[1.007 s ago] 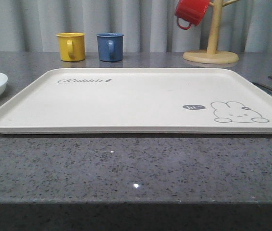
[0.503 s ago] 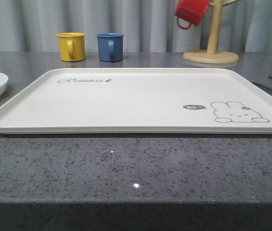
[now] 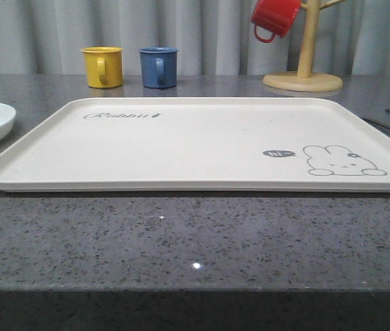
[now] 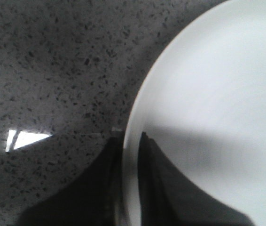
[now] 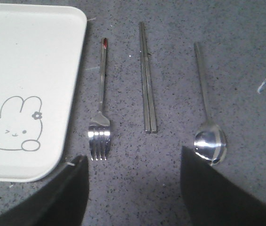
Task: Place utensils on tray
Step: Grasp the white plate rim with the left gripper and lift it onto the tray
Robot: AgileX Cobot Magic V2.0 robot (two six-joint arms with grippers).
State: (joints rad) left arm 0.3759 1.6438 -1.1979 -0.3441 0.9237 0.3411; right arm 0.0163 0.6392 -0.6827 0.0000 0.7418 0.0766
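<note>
Left gripper point(image 4: 130, 188): its dark fingers straddle the rim of the plate point(image 4: 208, 117), one finger outside on the countertop point(image 4: 53, 70) side, one inside over the white bowl surface; the rim runs between them, so the gripper appears pinched on the plate edge, though actual contact pressure cannot be confirmed. Right gripper point(image 5: 133, 188): fingers spread wide, hovering above the bare stone, holding nothing. Ahead of the right gripper lie three utensils in a row, parallel and apart: fork point(image 5: 100, 117) just ahead of its left finger, chopsticks point(image 5: 147, 80) ahead of the gap between the fingers, spoon point(image 5: 208, 122) just ahead of its right finger. The tray point(image 5: 29, 70) lies to the left of the right gripper, just beside the fork; it carries nothing yet. In the front view the plate sits on the counter beside the tray's left end. Risks, judged: a thin-rim pinch may let the plate pivot or slip when lifted, since the weight hangs to one side. The plate could catch on the tray's raised rim if carried low. Flat, shiny utensils on hard stone offer little to grip; closing fingers may skate them aside or split the paired chopsticks.
</note>
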